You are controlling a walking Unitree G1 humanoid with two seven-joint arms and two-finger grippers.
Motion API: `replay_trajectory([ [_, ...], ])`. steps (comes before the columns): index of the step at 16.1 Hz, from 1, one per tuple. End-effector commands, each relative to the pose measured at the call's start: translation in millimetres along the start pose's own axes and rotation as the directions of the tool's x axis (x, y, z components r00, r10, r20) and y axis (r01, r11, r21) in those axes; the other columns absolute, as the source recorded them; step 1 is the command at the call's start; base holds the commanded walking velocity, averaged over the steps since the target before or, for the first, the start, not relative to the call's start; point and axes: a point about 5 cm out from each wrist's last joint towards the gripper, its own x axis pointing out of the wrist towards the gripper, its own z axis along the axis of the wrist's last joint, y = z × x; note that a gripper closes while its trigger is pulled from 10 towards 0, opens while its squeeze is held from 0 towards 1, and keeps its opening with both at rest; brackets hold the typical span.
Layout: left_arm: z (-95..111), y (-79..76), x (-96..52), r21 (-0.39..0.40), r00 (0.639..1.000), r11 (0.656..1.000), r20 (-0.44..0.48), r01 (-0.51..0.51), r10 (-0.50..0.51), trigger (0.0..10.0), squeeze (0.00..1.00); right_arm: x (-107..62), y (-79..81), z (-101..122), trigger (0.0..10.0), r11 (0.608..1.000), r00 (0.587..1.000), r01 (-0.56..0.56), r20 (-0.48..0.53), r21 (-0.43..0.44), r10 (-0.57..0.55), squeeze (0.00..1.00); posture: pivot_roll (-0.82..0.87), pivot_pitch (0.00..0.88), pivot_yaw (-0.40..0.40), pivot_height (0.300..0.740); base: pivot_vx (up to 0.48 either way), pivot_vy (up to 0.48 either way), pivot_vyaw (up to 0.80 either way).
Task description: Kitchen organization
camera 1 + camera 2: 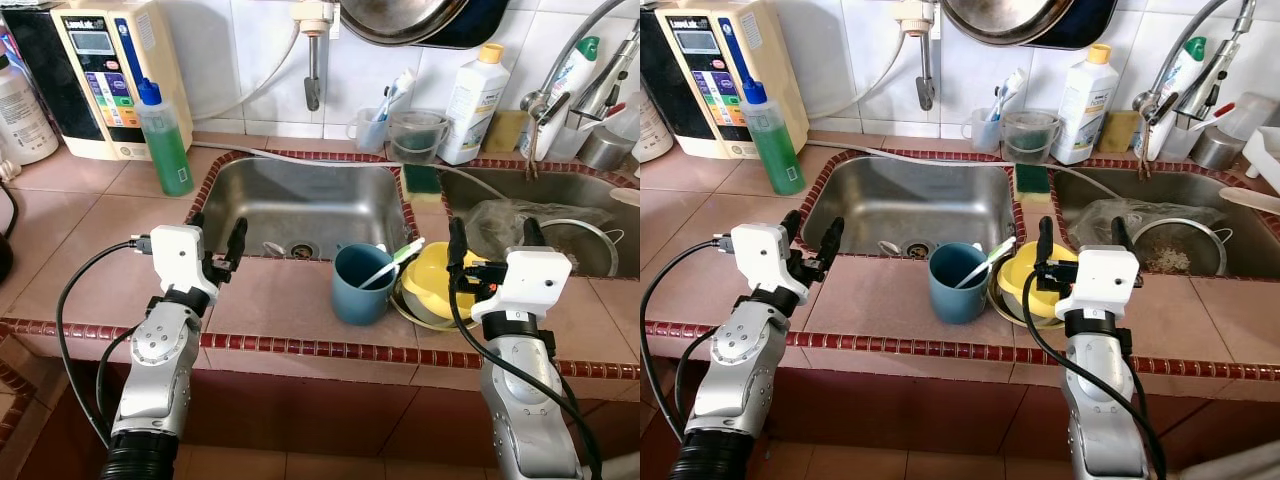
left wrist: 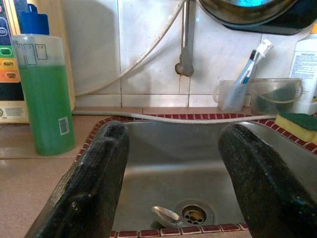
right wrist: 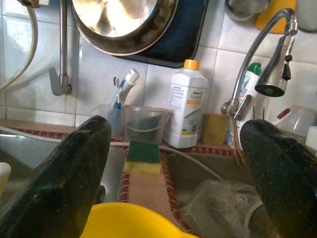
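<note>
Your two silver arms reach up from the near edge of the tiled desk [image 1: 90, 270]. Your left pincer [image 1: 216, 238] hangs at the near left corner of the steel sink [image 1: 310, 205], its black fingers spread wide with nothing between them. Your right pincer [image 1: 490, 238] is wide open too, just above the yellow plastic bowl [image 1: 432, 280]. That bowl sits on the desk's near strip, between the two basins. Right beside it on the left stands a round blue cup [image 1: 360, 285] with a toothbrush [image 1: 395, 262] leaning out. A small metal spoon [image 2: 167, 216] lies by the sink drain. A tall bottle of green soap [image 1: 165, 140] stands far left of the sink. A green and yellow sponge [image 3: 142, 157] rests on the divider further back.
</note>
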Motion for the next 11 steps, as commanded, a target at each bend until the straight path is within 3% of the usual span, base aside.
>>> replay_trajectory([
  [1,5.8,1.1,-0.6,0.011,1.0,1.0,0.024,0.001,-0.001,10.0,0.0,3.3,-0.7,8.2,10.0,1.0,0.999,-0.001,0.035,0.002,0.001,0.0,-0.07,0.002,0.028,0.74,-0.247,0.0,0.0],
  [3,6.1,0.9,-0.7,0.011,1.0,1.0,0.025,0.002,-0.002,10.0,0.0,3.1,-0.3,7.7,10.0,1.0,0.999,-0.003,0.034,0.001,0.003,0.0,-0.07,0.002,0.028,0.74,-0.251,0.0,0.0],
  [11,6.5,-2.0,-1.2,0.006,1.0,1.0,0.022,0.017,-0.017,10.0,0.0,0.6,1.5,6.7,10.0,1.0,1.0,-0.01,0.028,-0.002,0.01,0.0,-0.07,0.006,0.029,0.74,0.0,0.0,0.0],
])
